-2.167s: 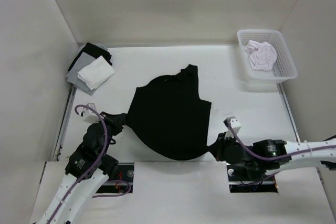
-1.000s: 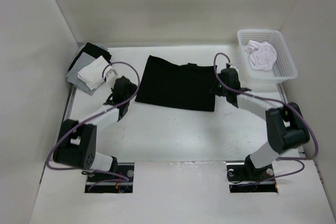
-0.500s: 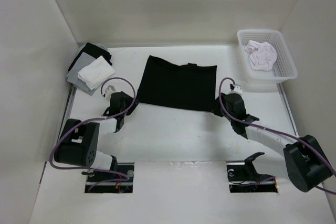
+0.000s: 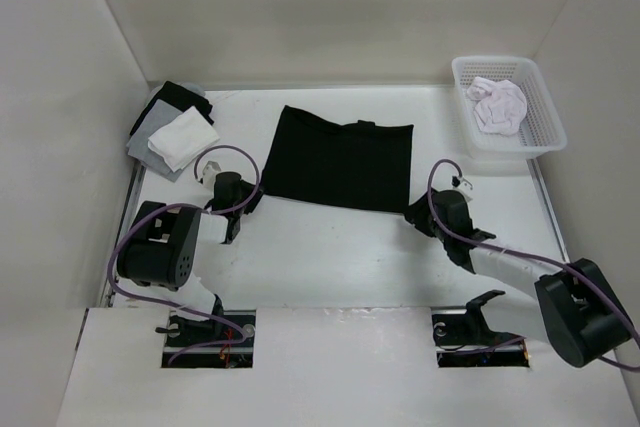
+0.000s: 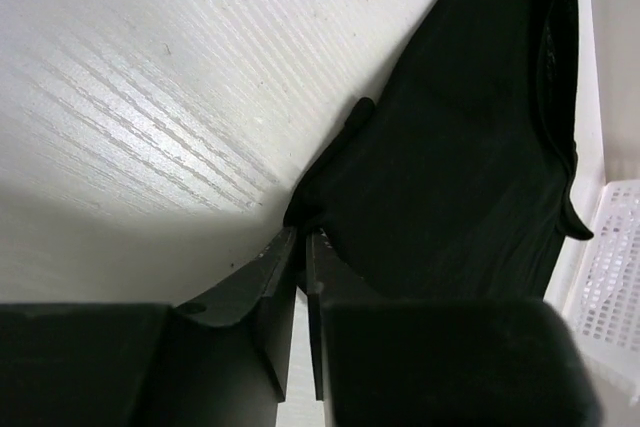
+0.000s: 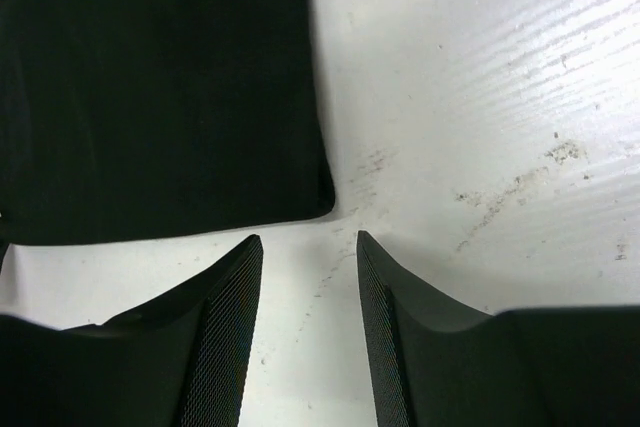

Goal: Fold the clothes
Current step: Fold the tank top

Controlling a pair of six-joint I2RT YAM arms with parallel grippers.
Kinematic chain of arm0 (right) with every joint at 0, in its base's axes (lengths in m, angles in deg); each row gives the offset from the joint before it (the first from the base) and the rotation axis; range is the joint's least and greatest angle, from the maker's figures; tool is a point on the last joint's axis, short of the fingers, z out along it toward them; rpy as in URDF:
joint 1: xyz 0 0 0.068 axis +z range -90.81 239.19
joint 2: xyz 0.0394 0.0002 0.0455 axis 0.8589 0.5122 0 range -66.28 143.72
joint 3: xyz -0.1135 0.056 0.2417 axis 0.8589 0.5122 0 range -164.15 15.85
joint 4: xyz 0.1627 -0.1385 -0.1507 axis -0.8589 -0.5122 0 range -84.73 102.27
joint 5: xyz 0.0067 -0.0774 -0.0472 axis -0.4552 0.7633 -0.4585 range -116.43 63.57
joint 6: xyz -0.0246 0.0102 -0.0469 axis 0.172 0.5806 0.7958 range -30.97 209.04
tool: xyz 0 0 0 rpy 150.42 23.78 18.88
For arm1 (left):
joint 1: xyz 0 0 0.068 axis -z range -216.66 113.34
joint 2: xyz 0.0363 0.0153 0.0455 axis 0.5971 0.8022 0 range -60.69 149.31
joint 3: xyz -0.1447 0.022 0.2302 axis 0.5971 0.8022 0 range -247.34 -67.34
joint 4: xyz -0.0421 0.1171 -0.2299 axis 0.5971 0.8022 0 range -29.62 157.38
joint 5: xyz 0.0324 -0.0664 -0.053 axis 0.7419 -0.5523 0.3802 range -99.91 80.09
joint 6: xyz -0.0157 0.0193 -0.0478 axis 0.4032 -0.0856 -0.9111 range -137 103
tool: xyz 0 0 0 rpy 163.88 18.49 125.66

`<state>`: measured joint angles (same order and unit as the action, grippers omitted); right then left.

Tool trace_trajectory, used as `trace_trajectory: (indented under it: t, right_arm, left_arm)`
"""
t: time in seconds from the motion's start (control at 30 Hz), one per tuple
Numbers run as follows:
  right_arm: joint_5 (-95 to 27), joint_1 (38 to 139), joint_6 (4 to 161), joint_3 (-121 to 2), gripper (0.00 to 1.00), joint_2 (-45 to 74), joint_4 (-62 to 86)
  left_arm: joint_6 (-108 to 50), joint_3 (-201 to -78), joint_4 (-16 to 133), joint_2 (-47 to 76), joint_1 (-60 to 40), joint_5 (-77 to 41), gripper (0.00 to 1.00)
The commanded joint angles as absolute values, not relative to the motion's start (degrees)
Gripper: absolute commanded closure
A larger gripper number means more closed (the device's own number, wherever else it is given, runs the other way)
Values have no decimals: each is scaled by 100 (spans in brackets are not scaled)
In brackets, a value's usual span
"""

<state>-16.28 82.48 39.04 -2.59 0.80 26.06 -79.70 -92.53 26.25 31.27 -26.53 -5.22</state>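
Thin floppy black shirt (image 4: 340, 162) wants corner grabs: left tool (image 5: 303, 234) pinches its near corner, right tool (image 6: 310, 239) sits open beside the other.

My right pincer (image 6: 308, 237) has matt black plastic fingers, and their inner faces carry a fine mesh-like grain. My left pincer (image 5: 302, 235) is smoother black plastic with a faint shine. The black short-sleeved shirt (image 4: 340, 159) at 12 o'clock is soft, thin, matt cloth. The white surface (image 4: 330, 247) shows ridged wood grain under a dull sheen, with dark scuffs beside my right pincer. At 2 o'clock, the white perforated basket (image 4: 510, 159) is slightly glossy plastic.
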Motion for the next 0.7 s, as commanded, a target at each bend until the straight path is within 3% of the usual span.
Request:
trace_trajectory:
  t: [0.0,0.33,0.53,0.67]
  right_arm:
    - [-1492,8217,3552,-419,52,270,2713]
    - [-1106,8296,2840,-717,58,1132,3126]
    - [-982,8349,2593,-788,70,1290,3161]
    - [-1052,8349,2558,-701,68,1142,3091]
  left_arm:
    - [-8098,-9398,2338,3212,-2678,-481,95]
    - [-8090,-9327,2224,3195,-2643,-481,96]
    - [-8072,-9310,2215,3151,-2651,-481,96]
    - [-8098,-9318,2215,3168,-2660,-499,96]
